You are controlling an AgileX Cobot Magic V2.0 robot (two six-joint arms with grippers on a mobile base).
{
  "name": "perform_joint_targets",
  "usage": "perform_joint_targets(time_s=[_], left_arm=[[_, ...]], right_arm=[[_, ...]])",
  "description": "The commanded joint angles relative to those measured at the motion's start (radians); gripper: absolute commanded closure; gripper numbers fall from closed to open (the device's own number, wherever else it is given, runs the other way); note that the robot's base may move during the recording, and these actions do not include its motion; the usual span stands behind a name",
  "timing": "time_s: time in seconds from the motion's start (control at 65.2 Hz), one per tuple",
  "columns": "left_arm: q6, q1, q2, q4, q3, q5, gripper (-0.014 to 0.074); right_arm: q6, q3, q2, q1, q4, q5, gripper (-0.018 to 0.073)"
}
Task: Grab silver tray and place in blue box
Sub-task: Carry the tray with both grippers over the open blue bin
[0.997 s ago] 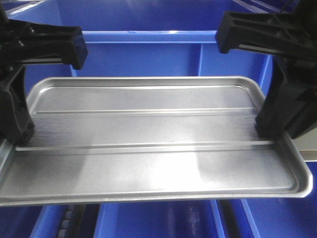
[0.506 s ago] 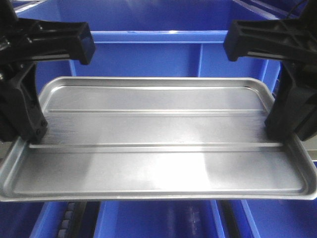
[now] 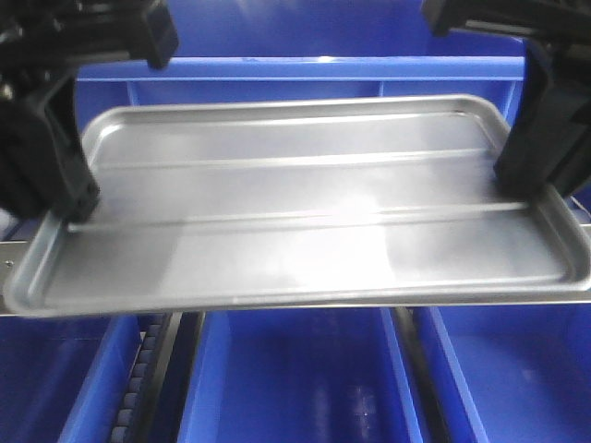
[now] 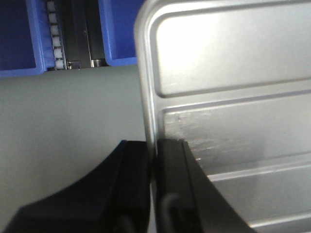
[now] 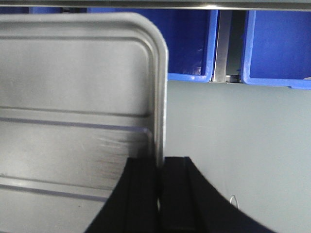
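The silver tray hangs in the air, held level between both arms, slightly tilted up at the right. My left gripper is shut on the tray's left rim; in the left wrist view the rim runs straight between the black fingers of that gripper. My right gripper is shut on the right rim, pinched between its fingers. The blue box lies below and behind the tray, mostly hidden by it.
Several blue crates stand side by side, with a dark roller rail between them. A grey table surface lies under the tray's ends. More blue crate walls sit at the table's far edge.
Both grippers have lifted the tray upward and a little forward; it sits higher in the front view and more of the blue crates shows beneath it.
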State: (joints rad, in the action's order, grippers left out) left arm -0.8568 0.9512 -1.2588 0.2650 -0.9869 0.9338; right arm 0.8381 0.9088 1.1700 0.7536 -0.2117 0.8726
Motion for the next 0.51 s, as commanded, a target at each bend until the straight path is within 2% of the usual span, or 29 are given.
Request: perform_joint_targets(time_s=[0.0, 0.138, 0.261, 0.491], left_arm=[[0.086, -0.028, 0.03, -0.092, -0.085, -0.137, 0.0599], [0.221, -0.097, 0.03, -0.178, -0.151, -0.141, 0.0599], [0.262, -0.126, 0.03, -0.187, -0.207, -0.139, 0.0599], [0.37, -0.156, -0.004, -0.224, -0.324, -0.132, 0.0599]], right_arm=[[-0.041, 0.066, -0.024, -0.007, 0.071, -0.14, 0.0503], [-0.079, 0.119, -0.024, -0.024, 0.072, -0.141, 0.0503], [-0.097, 0.176, -0.02, -0.05, 0.079, -0.141, 0.0503], [-0.245, 0.337, 0.058, -0.101, 0.169, -0.137, 0.0503]])
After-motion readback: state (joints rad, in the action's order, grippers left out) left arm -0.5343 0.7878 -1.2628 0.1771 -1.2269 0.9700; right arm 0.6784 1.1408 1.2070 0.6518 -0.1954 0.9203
